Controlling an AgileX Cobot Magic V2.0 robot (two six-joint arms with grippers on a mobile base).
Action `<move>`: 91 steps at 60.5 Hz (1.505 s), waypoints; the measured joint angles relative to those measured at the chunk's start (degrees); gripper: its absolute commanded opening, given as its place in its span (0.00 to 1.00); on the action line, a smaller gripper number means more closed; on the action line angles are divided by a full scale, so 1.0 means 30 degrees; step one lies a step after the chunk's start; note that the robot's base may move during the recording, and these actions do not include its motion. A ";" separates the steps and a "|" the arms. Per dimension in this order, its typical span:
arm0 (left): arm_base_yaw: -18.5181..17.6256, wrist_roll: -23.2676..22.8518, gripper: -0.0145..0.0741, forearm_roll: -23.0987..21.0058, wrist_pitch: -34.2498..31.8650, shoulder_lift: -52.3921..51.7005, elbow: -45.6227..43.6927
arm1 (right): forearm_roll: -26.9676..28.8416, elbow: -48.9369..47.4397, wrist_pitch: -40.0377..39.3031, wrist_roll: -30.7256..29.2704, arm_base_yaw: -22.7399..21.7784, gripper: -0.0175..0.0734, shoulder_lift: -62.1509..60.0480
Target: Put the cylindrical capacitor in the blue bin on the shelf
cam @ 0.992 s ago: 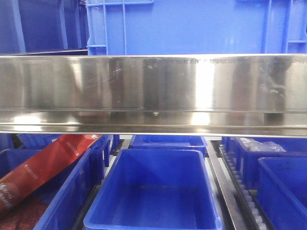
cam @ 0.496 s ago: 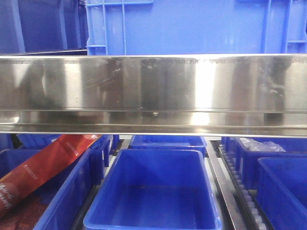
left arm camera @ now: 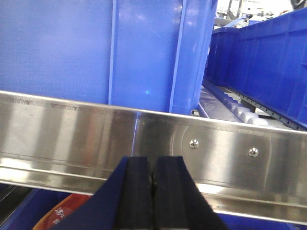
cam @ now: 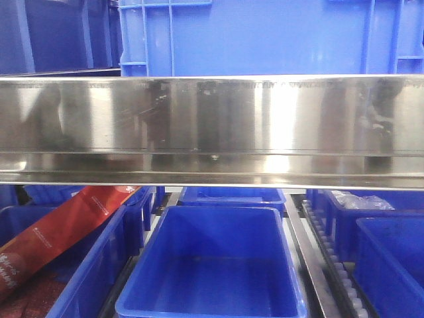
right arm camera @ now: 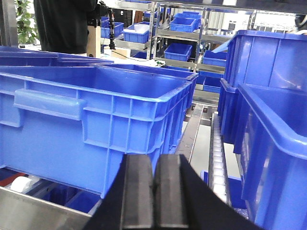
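Observation:
The cylindrical capacitor is not in view in any frame. The shelf's shiny steel front rail (cam: pixel 212 126) spans the front view, with an empty blue bin (cam: pixel 215 265) on the tier below it. My left gripper (left arm camera: pixel 152 165) is shut and empty, facing the steel rail (left arm camera: pixel 225 148) just below a large blue bin (left arm camera: pixel 96 48). My right gripper (right arm camera: pixel 153 165) is shut and empty, pointing along an upper tier between a large blue bin (right arm camera: pixel 96 120) on the left and another blue bin (right arm camera: pixel 278 143) on the right.
A red packet (cam: pixel 59 232) leans in the lower left bin. A bin with a clear plastic bag (cam: pixel 358 200) sits at lower right beside a roller track (cam: pixel 331 258). A big blue crate (cam: pixel 265 36) stands on the upper tier. A person (right arm camera: pixel 62 24) stands far behind.
Only the reflections on the steel rail have shifted slightly; the bins and packet stay where they were.

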 measured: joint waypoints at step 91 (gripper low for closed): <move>0.0000 0.0000 0.04 0.0000 -0.0141 0.0000 0.0000 | -0.2087 1.0980 -0.6935 0.3124 -0.4701 0.01 -0.2982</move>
